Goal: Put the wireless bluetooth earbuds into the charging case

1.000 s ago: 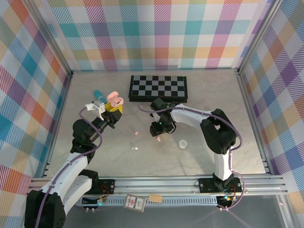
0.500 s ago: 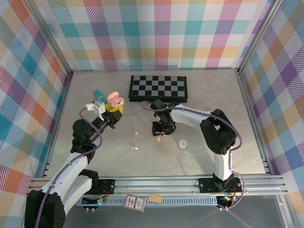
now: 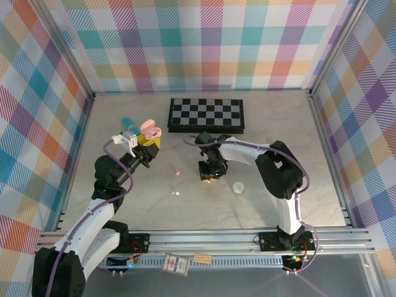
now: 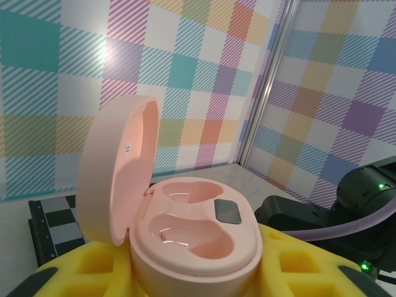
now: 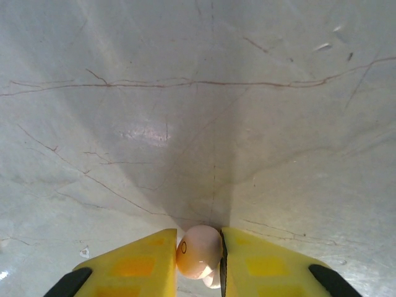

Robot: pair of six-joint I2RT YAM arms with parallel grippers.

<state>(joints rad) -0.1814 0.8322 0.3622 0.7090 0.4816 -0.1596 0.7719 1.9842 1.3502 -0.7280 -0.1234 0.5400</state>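
The pink charging case (image 4: 192, 235) stands with its lid open and both wells empty, and my left gripper (image 4: 195, 278) is shut on its base between yellow pads. From above, that case (image 3: 150, 128) is held up at the left of the table. My right gripper (image 5: 199, 263) is down at the tabletop, shut on a pink earbud (image 5: 198, 249) pinched between its yellow fingers (image 5: 142, 263). In the top view the right gripper (image 3: 209, 176) is mid-table. Another pink earbud (image 3: 178, 174) and a white one (image 3: 176, 194) lie loose to its left.
A black-and-white chessboard (image 3: 207, 114) lies at the back centre. A small white round case (image 3: 238, 187) sits right of the right gripper. A teal stick (image 3: 128, 122) lies beyond the left gripper. Checked walls and metal rails enclose the grey table (image 3: 278, 136).
My right gripper has closed its fingers on the pink earbud and settled slightly nearer. The left arm and the case have stayed put.
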